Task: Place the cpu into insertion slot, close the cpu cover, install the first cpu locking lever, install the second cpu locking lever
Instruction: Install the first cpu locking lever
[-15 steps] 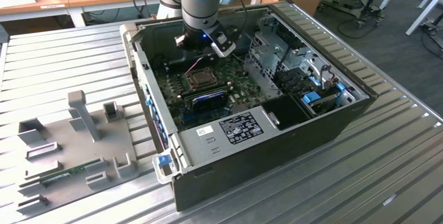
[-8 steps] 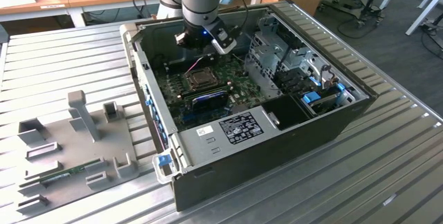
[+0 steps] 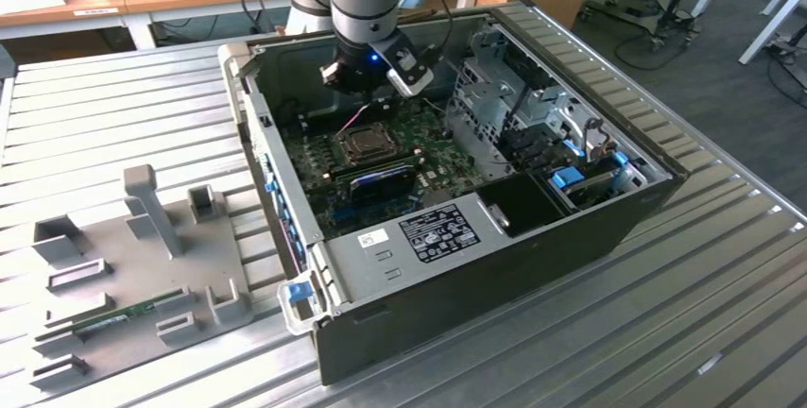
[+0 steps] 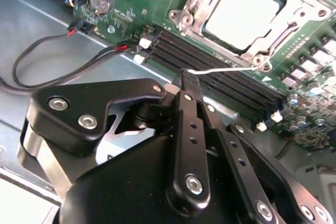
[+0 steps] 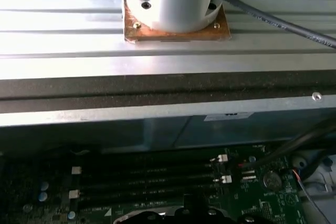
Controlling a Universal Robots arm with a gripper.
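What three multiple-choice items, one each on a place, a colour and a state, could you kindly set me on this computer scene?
1. Where is the cpu?
A. On the grey fixture.
B. In the insertion slot.
C. On the table beside the case.

2. What colour is the circuit board around the slot?
A. Green.
B. Red.
C. White.

3. How does the cpu cover stand?
A. Raised upright.
B. Taken off.
C. Shut flat over the cpu.

Answers:
1 B: its pale face shows inside the socket's metal frame in the second wrist view.
2 A: the board is green in the exterior view and in both wrist views.
3 C: its silver frame lies flat around the chip.
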